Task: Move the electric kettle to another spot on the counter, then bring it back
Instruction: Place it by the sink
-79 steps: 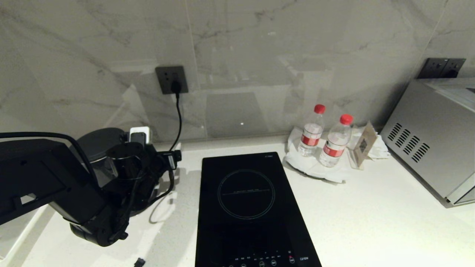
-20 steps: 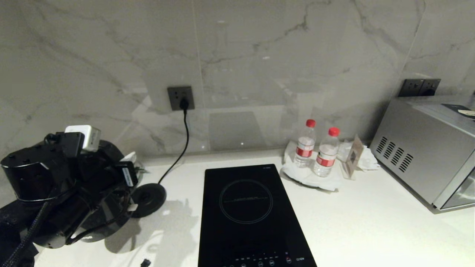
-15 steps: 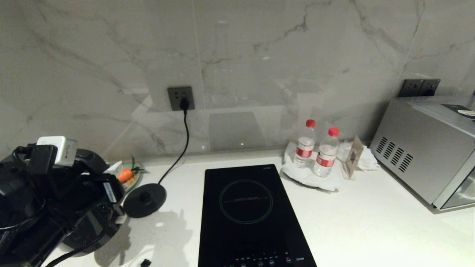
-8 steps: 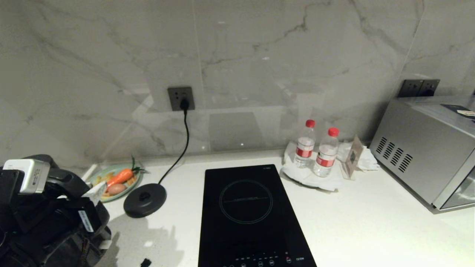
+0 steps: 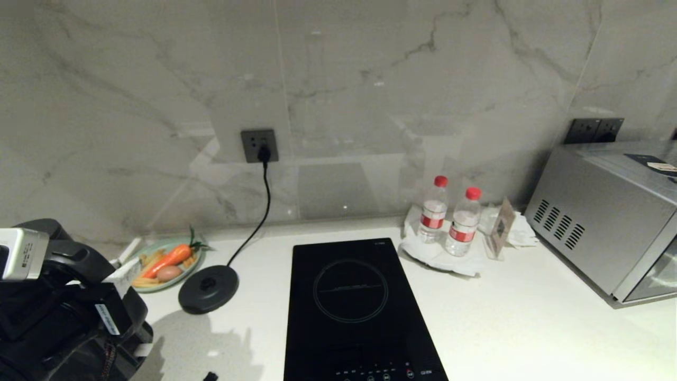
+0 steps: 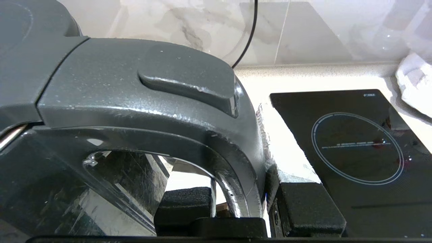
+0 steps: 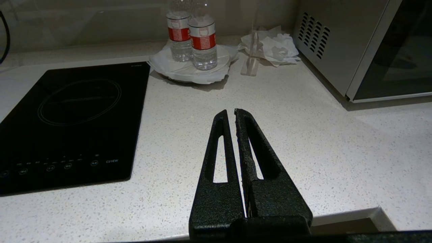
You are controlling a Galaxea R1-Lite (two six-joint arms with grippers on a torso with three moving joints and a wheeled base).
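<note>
The dark grey electric kettle (image 6: 135,98) fills the left wrist view, its loop handle arching between the black pads. My left gripper (image 6: 243,206) is shut on that handle, one pad inside the loop and one outside. In the head view the left arm (image 5: 63,317) sits at the bottom left corner, and the kettle blends into its dark mass there. The white speckled counter (image 5: 529,317) runs under everything. My right gripper (image 7: 229,113) is shut and empty, hovering over the counter near its front edge, right of the hob.
The kettle's round black base disc (image 5: 208,289) lies bare, its cord running to the wall socket (image 5: 259,145). A plate of vegetables (image 5: 164,262) sits behind it. The black hob (image 5: 351,307) is central; two water bottles (image 5: 433,209) and a steel oven (image 5: 608,233) stand right.
The kettle has come off its base disc. My left arm has carried it left and toward the counter's front, uncovering the disc and the plate. The view has tilted slightly.
</note>
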